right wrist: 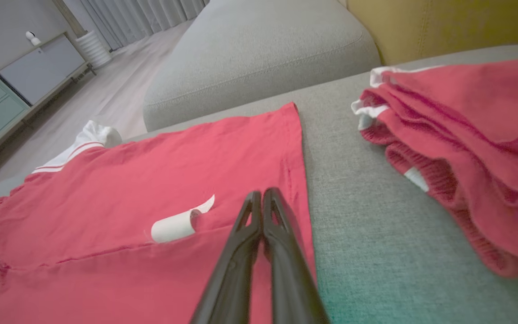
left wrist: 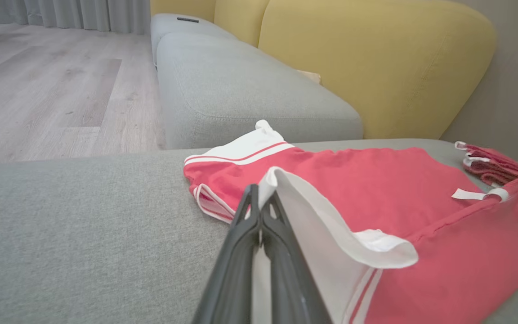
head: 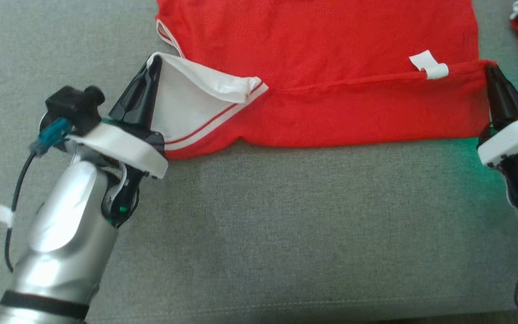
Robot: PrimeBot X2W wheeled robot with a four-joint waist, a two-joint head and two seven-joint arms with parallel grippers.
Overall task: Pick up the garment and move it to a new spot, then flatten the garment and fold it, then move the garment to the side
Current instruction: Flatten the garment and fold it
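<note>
The left hand [head: 154,60] is pinched shut on the floppy white sleeve of the soft red cloth shirt [head: 322,45]. The right hand [head: 492,67] is pinched shut on its folded-over hem. The shirt lies flat on the fuzzy grey sofa seat [head: 286,225], near a lumpy red clothes pile [right wrist: 466,148].

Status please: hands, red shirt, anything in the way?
Left hand shut on white sleeve, right hand shut on corner. Red shirt part folded. Red pile right, apart.
</note>
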